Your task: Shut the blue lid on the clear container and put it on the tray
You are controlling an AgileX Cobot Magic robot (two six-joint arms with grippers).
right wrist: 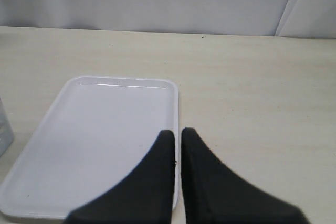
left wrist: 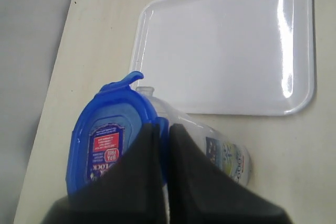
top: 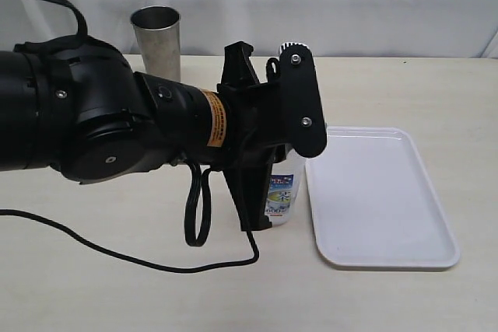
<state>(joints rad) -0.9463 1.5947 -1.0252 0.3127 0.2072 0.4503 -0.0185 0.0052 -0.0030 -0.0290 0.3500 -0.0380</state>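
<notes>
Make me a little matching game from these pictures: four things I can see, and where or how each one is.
Things:
1 blue lid
2 tray
3 steel cup
4 left fingers

Places or states:
A white, lying flat on the table
B upright at the back of the table
C on top of the clear container
D shut together, over the lid

Pairs: 1-C, 2-A, 3-B, 4-D
</notes>
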